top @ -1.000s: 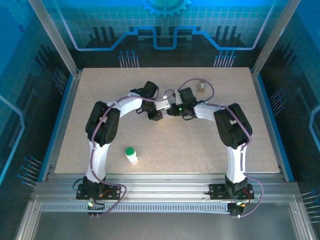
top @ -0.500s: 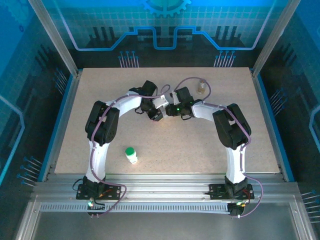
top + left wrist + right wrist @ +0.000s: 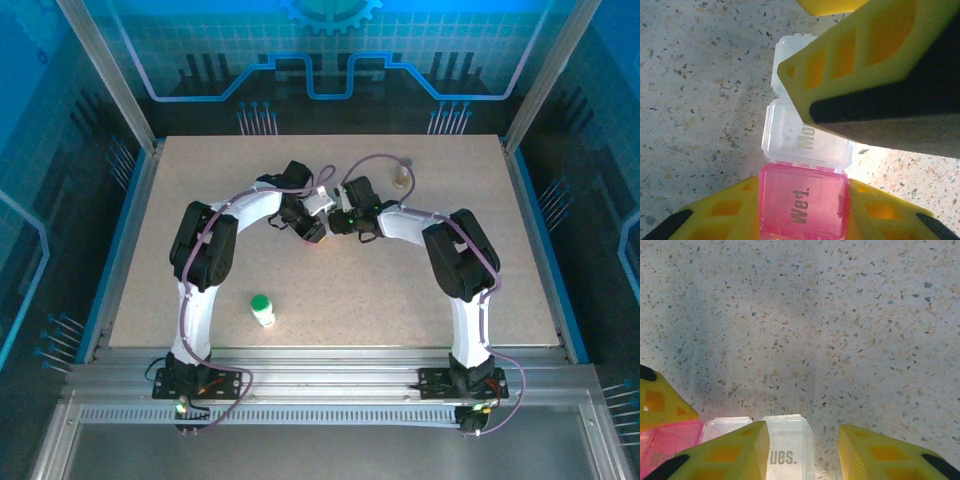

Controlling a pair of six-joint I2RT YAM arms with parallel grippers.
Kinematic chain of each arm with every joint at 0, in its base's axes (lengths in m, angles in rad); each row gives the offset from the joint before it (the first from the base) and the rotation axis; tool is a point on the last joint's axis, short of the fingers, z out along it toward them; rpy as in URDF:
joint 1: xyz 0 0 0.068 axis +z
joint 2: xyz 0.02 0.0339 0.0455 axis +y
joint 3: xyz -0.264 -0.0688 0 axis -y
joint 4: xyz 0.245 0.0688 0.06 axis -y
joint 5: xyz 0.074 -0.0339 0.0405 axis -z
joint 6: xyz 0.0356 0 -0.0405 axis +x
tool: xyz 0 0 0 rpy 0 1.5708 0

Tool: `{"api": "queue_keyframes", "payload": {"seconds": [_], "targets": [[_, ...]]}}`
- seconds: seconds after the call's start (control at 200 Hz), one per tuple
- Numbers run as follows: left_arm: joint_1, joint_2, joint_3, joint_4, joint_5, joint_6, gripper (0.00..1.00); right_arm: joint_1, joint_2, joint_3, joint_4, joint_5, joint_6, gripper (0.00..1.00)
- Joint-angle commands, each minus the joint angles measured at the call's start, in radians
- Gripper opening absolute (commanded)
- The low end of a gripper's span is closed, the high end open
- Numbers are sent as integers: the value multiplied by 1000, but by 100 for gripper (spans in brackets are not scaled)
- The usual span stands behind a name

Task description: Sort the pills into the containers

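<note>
A strip of small snap-lid pill boxes lies on the speckled table. My left gripper (image 3: 802, 210) is shut on the pink box marked "Wed." (image 3: 802, 197), a yellow finger on each side of it. Beyond it sit a clear box marked "Mon" (image 3: 805, 137) and another clear one (image 3: 790, 55). My right gripper (image 3: 801, 432) is open around the clear "Tues." box (image 3: 790, 440), which sits against its left finger with a gap to the right finger. In the top view both grippers, left (image 3: 312, 230) and right (image 3: 336, 220), meet at mid-table. No pills are in view.
A white bottle with green cap (image 3: 261, 309) stands near the front left. An amber bottle with tan cap (image 3: 402, 176) stands at the back right. One finger (image 3: 875, 65) of the right gripper hangs over the clear boxes in the left wrist view.
The right gripper has turned slightly. The left gripper has turned too; both bottles stay where they were.
</note>
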Motion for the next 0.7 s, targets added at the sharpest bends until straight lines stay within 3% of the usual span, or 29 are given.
{"api": "queue_keyframes", "payload": {"seconds": [0.0,0.185,0.485,0.69], "targets": [[50,-37,8,56,-78,-76,37,25,39,-67,-282,4,-27,42],[63,-36,13,43,-63,-131,41,46,39,-74,-299,82,-43,42],[69,-46,10,21,-34,-140,48,48,26,-96,-297,94,-45,42],[62,-64,-22,30,-29,-93,46,45,26,-95,-291,81,-43,42]]}}
